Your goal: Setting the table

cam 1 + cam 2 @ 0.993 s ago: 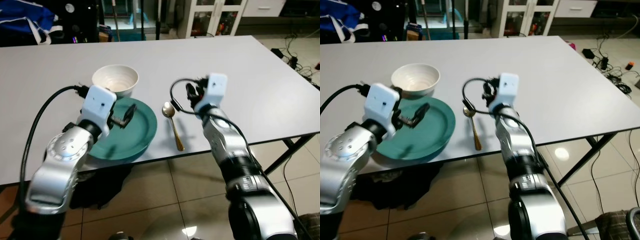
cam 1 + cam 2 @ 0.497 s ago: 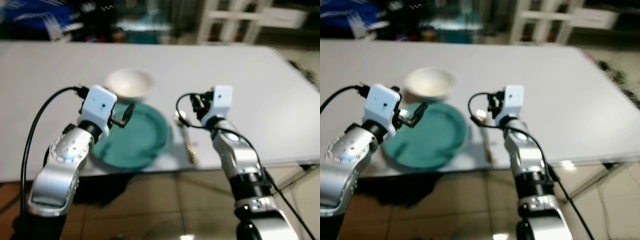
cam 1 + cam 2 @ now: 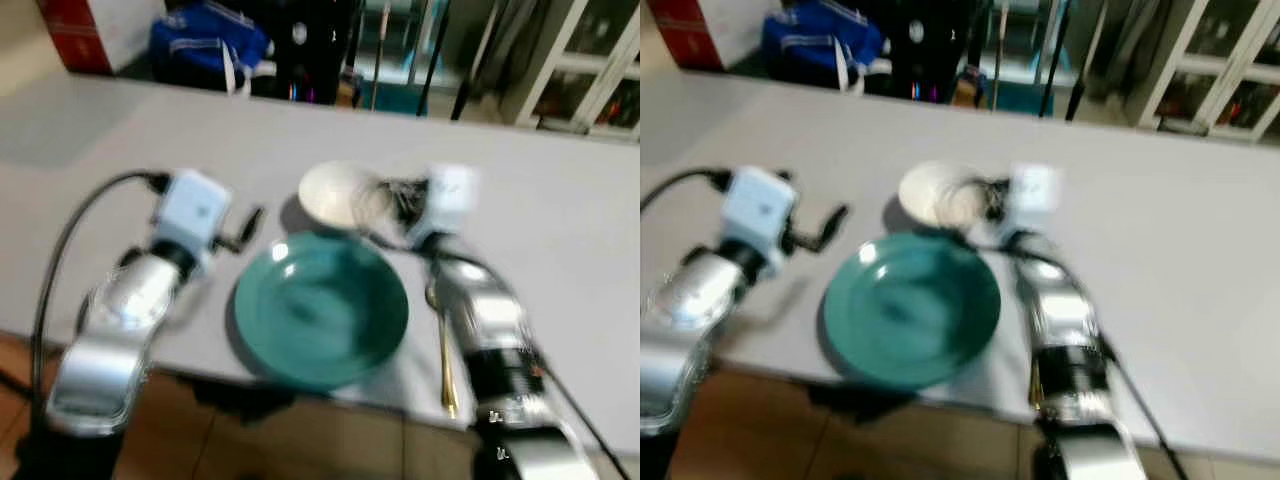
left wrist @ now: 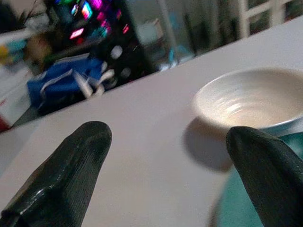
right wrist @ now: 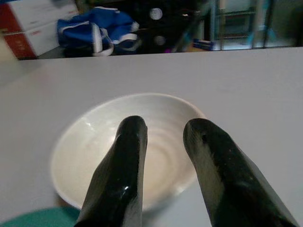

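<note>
A teal plate lies near the table's front edge, and a white bowl stands just behind it. A gold spoon lies to the plate's right. My left gripper hovers over the table just left of the plate and bowl; in the left wrist view its fingers are wide open and empty. My right gripper is at the bowl's right side; in the right wrist view it sits over the bowl, fingers a narrow gap apart with nothing between them. Both eye views are blurred.
The grey table stretches wide to the left, right and back. Beyond its far edge sit a blue bag, a red and white box and dark stands. White cabinets stand at the back right.
The whole picture has shifted and blurred, so the camera moved. The right gripper went from beside the spoon to the bowl. The left gripper left the plate for the table beside it.
</note>
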Tool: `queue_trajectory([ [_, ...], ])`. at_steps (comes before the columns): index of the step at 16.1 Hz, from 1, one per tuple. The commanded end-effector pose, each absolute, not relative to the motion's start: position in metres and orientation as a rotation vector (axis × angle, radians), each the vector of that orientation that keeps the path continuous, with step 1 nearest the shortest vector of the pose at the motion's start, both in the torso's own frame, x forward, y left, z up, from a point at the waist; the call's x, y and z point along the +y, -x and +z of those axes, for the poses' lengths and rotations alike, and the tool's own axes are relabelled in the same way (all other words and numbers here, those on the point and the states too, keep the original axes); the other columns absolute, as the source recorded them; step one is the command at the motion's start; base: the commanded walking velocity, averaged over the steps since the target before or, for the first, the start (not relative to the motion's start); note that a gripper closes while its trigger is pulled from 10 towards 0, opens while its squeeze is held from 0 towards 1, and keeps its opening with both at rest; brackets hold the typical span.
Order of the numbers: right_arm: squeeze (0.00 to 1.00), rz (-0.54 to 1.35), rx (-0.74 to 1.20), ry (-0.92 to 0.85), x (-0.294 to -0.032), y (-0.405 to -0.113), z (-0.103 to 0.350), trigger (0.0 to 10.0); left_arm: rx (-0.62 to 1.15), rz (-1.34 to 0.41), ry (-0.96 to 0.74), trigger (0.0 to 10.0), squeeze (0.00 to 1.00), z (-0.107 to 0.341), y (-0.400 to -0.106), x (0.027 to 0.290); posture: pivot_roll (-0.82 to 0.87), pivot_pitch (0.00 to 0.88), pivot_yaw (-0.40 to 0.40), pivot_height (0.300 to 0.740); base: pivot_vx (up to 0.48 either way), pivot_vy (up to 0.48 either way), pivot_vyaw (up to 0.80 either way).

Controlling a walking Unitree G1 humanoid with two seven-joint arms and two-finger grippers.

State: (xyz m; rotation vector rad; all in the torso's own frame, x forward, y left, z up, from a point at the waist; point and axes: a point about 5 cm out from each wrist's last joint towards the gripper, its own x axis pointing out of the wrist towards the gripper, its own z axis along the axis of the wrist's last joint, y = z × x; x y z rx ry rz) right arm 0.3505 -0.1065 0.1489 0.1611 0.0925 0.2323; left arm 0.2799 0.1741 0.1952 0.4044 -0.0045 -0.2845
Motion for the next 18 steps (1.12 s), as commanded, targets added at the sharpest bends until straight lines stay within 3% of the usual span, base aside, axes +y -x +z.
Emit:
queue_trajectory([
  [1,0.00,0.165,0.093,-0.149,-0.128,-0.354,0.151,10.0,-0.026,-0.306,-0.407,10.0,0.00,0.199,-0.280,0.168,0.03,0.000,-0.034,0.740,0.352,0.000,0.00],
  [7,0.00,0.096,0.063,-0.145,-0.140,-0.368,0.162,10.0,-0.019,-0.320,-0.451,10.0,0.00,0.201,-0.276,0.174,0.05,0.000,-0.032,0.740,0.114,0.000,0.00],
  [12,0.00,-0.021,0.154,-0.062,-0.156,-0.391,0.150,10.0,0.009,-0.327,-0.474,10.0,0.00,0.204,-0.271,0.189,0.08,0.001,-0.017,0.740,0.000,0.000,0.00],
  [18,0.00,0.017,0.286,0.074,-0.157,-0.395,0.133,10.0,0.047,-0.322,-0.498,10.0,0.00,0.208,-0.254,0.207,0.15,0.076,-0.050,0.740,0.000,0.000,0.00],
])
